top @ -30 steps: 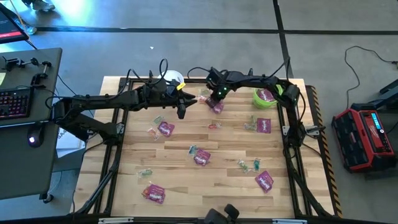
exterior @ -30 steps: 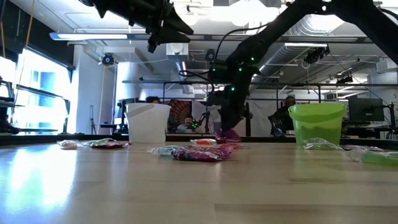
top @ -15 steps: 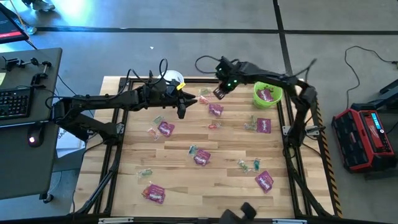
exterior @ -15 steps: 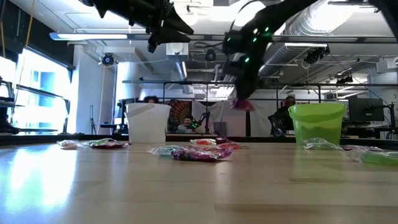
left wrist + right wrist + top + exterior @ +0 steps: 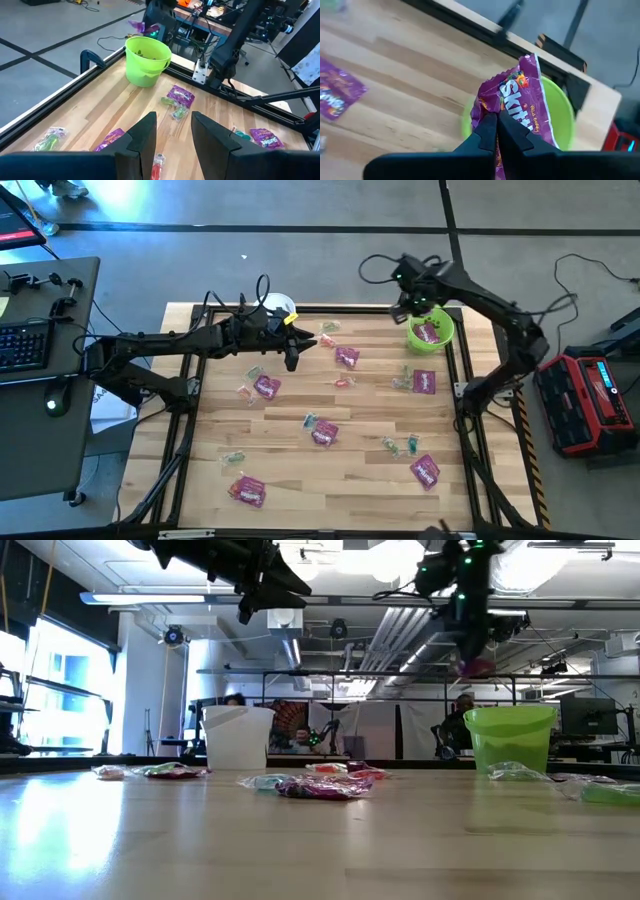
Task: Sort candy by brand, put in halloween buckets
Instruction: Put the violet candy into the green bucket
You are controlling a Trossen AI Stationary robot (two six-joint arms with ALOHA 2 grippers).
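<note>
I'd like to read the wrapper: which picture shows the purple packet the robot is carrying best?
The right wrist view: the purple packet is large near the middle, pinched in the shut right gripper above the green bucket. The low view shows a small magenta scrap, the left wrist view a distant corner, and the high view hides it.

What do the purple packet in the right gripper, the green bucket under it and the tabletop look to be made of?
Purple packet: thin, glossy printed film, probably plastic; it creases where the right gripper pinches it. Green bucket: smooth moulded plastic by the look, uniform lime colour with a rolled rim. Tabletop: pale wood planks with visible grain and seams, a light sheen suggesting a sealed finish.
</note>
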